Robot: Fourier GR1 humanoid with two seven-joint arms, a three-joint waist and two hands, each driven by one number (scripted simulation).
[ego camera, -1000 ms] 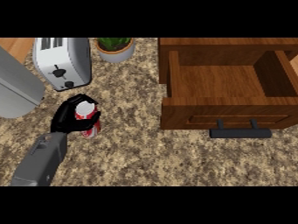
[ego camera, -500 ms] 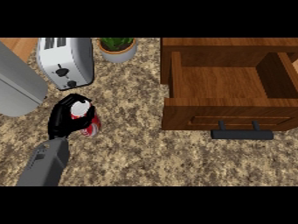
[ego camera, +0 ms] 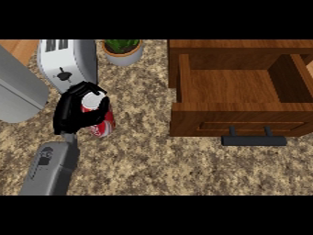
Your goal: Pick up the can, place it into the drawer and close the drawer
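A red can (ego camera: pixel 99 123) with a silver top stands at the left of the speckled counter, just in front of the toaster. My left hand (ego camera: pixel 76 110) is curled round it from the left, hiding most of its side. At the right the wooden drawer (ego camera: pixel 243 118) is pulled open and its inside is bare. Its dark handle (ego camera: pixel 254 140) sticks out toward me. My right hand does not show in the head view.
A white toaster (ego camera: pixel 65 64) stands right behind the can. A potted plant (ego camera: pixel 122 50) is at the back, and a large grey appliance (ego camera: pixel 6 87) fills the far left. Speckled counter (ego camera: pixel 152 160) lies between the can and the drawer.
My left hand with the can has shifted a little farther from me, and the can's silver top still shows. The dark sliver at the right edge is gone.
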